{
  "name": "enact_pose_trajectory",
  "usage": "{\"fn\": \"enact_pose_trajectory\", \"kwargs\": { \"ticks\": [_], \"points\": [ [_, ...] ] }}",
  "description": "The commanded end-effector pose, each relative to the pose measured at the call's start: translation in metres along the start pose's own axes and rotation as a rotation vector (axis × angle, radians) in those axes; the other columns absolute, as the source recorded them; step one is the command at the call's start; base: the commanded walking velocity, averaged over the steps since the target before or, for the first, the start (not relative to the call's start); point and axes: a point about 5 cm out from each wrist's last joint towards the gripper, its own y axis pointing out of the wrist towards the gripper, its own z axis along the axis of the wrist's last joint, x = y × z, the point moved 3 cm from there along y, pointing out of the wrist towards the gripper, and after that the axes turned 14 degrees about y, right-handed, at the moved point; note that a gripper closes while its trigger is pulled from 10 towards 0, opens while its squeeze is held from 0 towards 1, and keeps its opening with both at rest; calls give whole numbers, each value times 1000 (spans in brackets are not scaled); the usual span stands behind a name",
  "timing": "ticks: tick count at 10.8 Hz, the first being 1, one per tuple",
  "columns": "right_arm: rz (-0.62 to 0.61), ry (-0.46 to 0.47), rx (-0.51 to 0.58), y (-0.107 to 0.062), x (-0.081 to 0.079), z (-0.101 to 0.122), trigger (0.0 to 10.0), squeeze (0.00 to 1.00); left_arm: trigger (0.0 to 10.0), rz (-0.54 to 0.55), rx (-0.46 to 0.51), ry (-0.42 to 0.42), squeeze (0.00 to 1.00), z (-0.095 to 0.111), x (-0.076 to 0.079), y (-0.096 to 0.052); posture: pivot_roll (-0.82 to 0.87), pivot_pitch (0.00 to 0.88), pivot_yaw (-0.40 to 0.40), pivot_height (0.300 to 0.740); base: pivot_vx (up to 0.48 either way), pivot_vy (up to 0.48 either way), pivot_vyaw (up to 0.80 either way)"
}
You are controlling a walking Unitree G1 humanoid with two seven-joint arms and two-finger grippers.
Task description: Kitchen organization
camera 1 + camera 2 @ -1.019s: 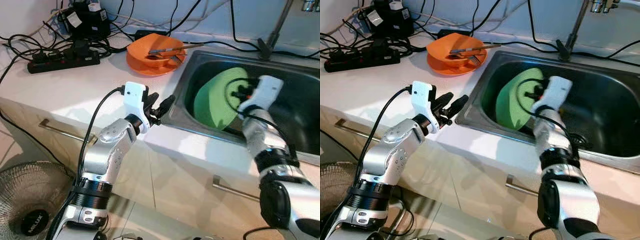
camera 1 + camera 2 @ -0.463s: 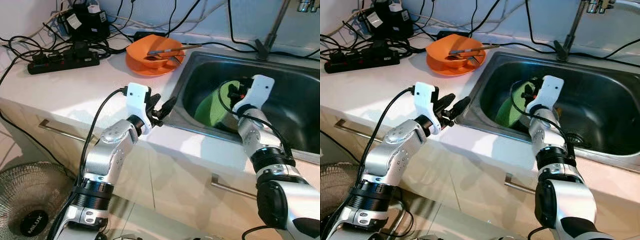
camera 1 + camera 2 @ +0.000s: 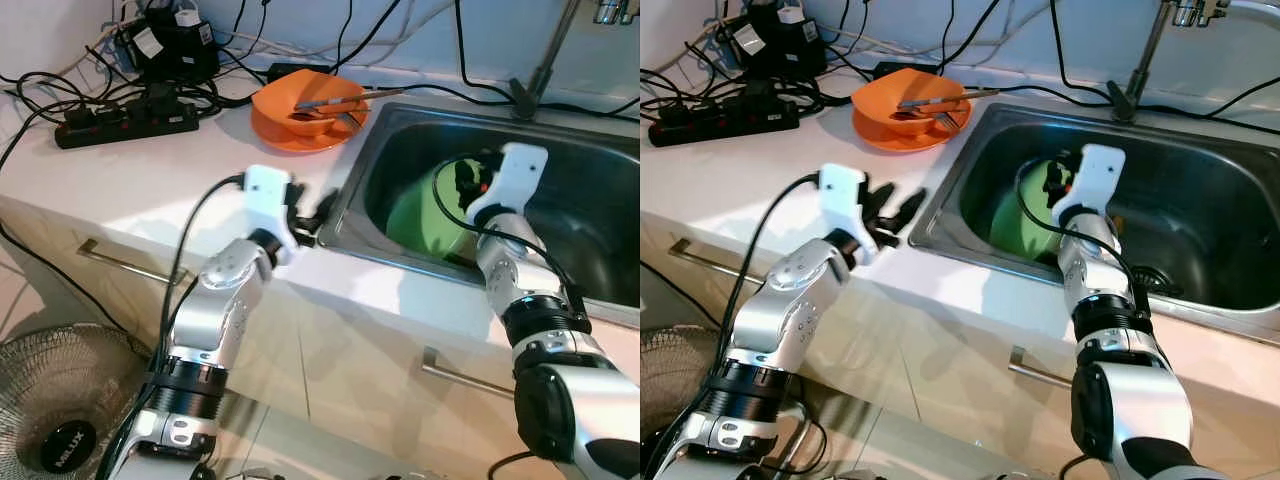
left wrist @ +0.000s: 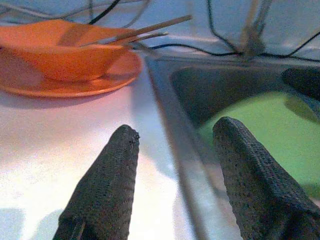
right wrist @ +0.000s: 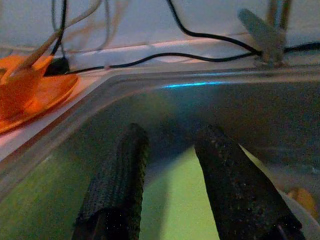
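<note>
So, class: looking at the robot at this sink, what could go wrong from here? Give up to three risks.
1. The right gripper sits over the green plate leaning in the sink; its open fingers may knock it flat or let it slip.
2. The left gripper hovers open at the sink's edge, close to the orange bowl holding utensils; a swing could tip them.
3. The power strip lies near the sink; splashes could reach it.

White countertop (image 3: 150,170) running along a pale wall (image 3: 300,25), cabinet fronts below showing metal handles (image 3: 125,265). Tiled floor (image 3: 15,290) at near left, a floor fan (image 3: 60,410) standing there. Daylight falling on counter.
</note>
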Motion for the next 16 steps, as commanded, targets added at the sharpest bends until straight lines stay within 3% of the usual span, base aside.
{"fn": "enact_pose_trajectory", "kwargs": {
  "ticks": [1,4,6,7,10,16],
  "points": [
    [17,-33,5,-1,-1,0,10000,0,10000,27,3,18,0,2,-6,1,79,14,38,740,0,0,0],
    [4,-38,54,-3,5,10,10000,0,10000,67,9,61,0,-1,-9,2,74,22,36,740,0,0,0],
    [85,-104,160,-10,-8,20,10000,0,10000,182,93,119,0,10,-20,0,71,28,33,740,0,0,0],
    [123,-109,239,-18,-14,25,10000,0,10000,293,169,156,0,19,-30,-5,68,32,32,740,0,0,0],
    [176,-66,307,-33,-22,25,10000,0,10000,428,230,232,0,24,-44,-14,61,36,32,740,0,0,0],
    [208,-72,287,-37,-30,19,10000,0,10000,440,262,221,0,23,-39,-12,63,37,28,740,0,0,0]
  ]
}}
